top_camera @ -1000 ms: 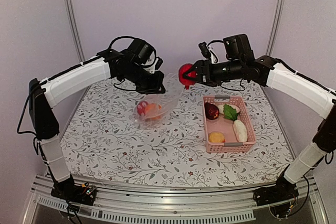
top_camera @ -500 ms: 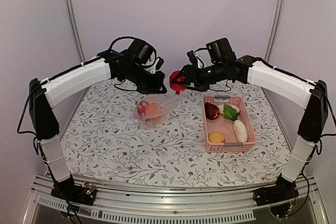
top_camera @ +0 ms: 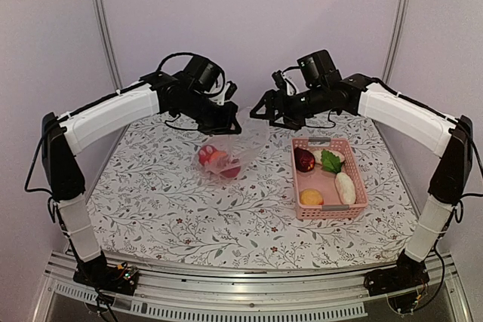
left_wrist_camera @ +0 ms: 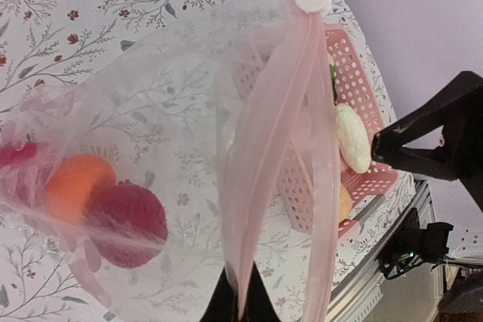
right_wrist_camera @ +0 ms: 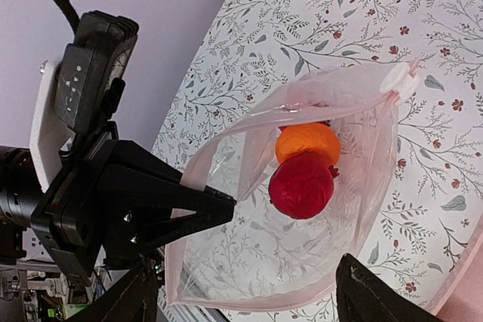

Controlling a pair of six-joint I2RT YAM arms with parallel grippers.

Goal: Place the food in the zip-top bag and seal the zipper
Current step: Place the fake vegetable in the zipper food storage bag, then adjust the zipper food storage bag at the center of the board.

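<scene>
Right wrist view: left fingers point(right_wrist_camera: 202, 203) pinch the crinkly clear zip-top bag point(right_wrist_camera: 256, 262); round red and orange food point(right_wrist_camera: 302, 184) lies inside; right fingers point(right_wrist_camera: 370, 299) spread open.

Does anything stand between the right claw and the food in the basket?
Nothing visible does. The right claw is open over the bag. The food lies uncovered in the basket, to that claw's right and nearer the arm bases.

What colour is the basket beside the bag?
The basket is pink; top view shows it best.
</scene>
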